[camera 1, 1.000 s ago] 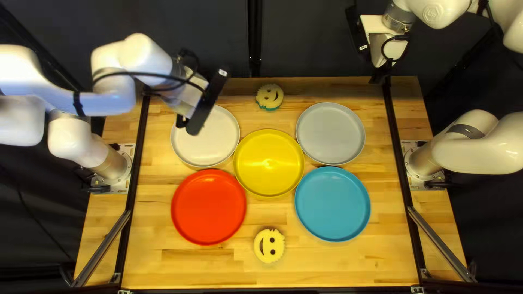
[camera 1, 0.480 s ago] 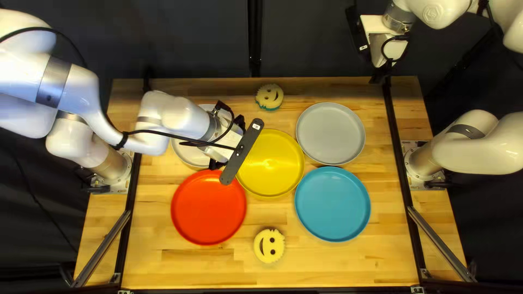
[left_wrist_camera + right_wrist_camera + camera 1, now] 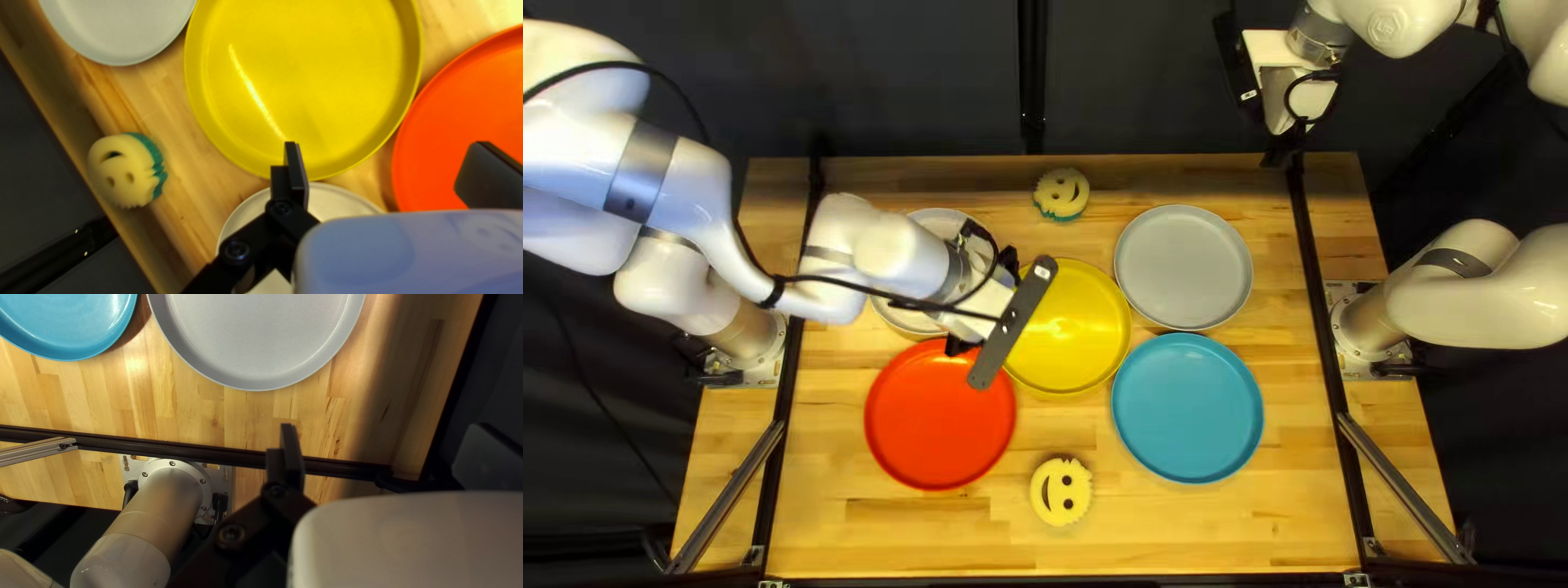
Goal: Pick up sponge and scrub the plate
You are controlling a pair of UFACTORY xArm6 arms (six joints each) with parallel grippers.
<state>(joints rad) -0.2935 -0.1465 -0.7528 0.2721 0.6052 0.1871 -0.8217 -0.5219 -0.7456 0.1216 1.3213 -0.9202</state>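
Two round, smiling sponges lie on the wooden table (image 3: 1176, 534): the far sponge (image 3: 1061, 194), green-backed, beyond the yellow plate (image 3: 1078, 327), and the near sponge (image 3: 1061, 492) in front of it, between and nearer than the red plate (image 3: 931, 430) and blue plate (image 3: 1187, 408). Our left gripper (image 3: 389, 177) hangs above the plates with fingers apart, holding nothing; our right gripper (image 3: 389, 457), at far right, is also spread and unladen. Either sponge should be light, squashy and unbreakable; we would pinch its opposite sides gently, low enough for grip, leaving its underside free for scrubbing.
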